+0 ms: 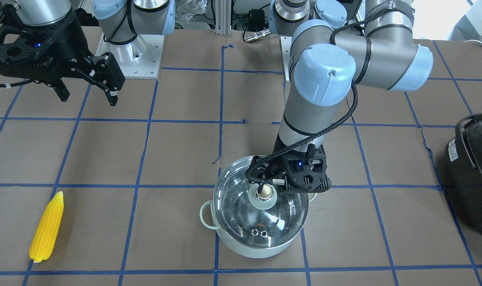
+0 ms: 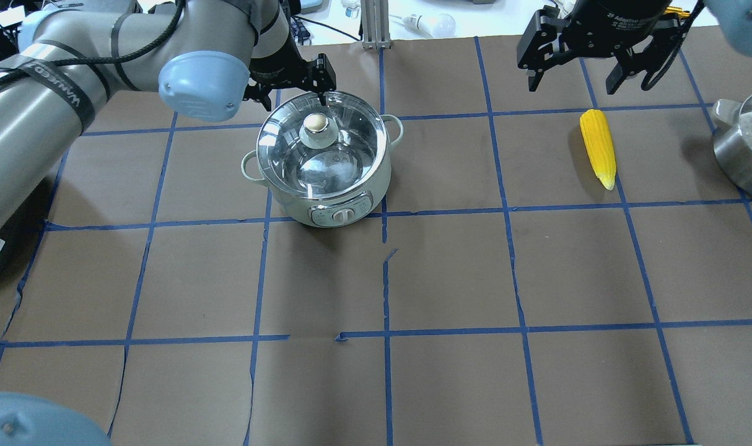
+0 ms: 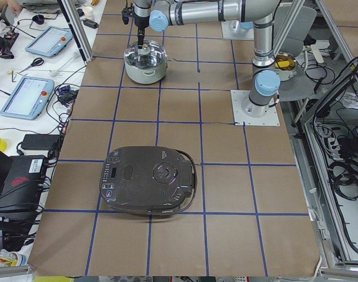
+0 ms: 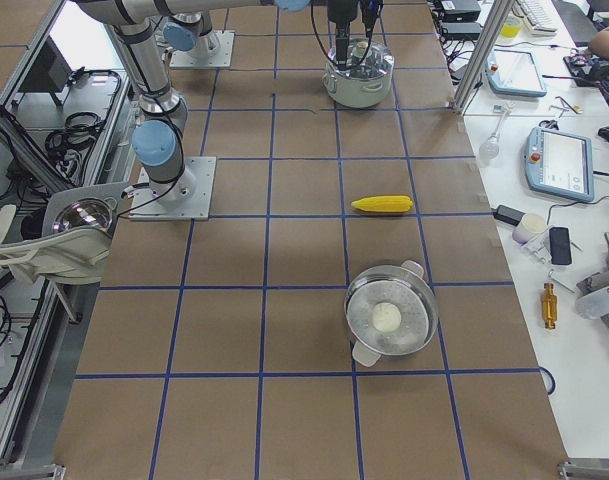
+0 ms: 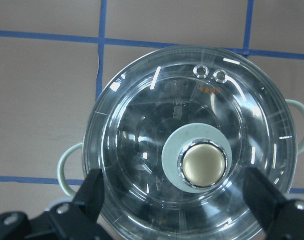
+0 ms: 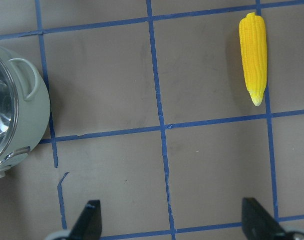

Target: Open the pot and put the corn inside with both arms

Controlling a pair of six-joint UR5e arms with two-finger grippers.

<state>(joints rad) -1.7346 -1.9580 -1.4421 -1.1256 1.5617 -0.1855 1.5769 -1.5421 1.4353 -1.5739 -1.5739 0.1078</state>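
The pale mint-green pot (image 2: 351, 192) stands on the table with its clear glass lid (image 2: 345, 158) on, and the metal knob (image 2: 316, 122) sits in the lid's middle. My left gripper (image 2: 293, 93) is open and empty, hovering just above the lid. In the left wrist view its fingers (image 5: 94, 187) stand wide apart, with the knob (image 5: 204, 164) a little off their line. The yellow corn (image 2: 598, 147) lies flat on the table, far from the pot. My right gripper (image 2: 590, 71) is open and empty, raised above the table near the corn's tapered end (image 6: 253, 59).
A large black appliance (image 1: 475, 174) sits at the table's end on my left side. A second steel pot (image 2: 744, 148) holding a white ball stands beyond the corn at my right. Blue tape lines grid the brown table (image 2: 450, 272).
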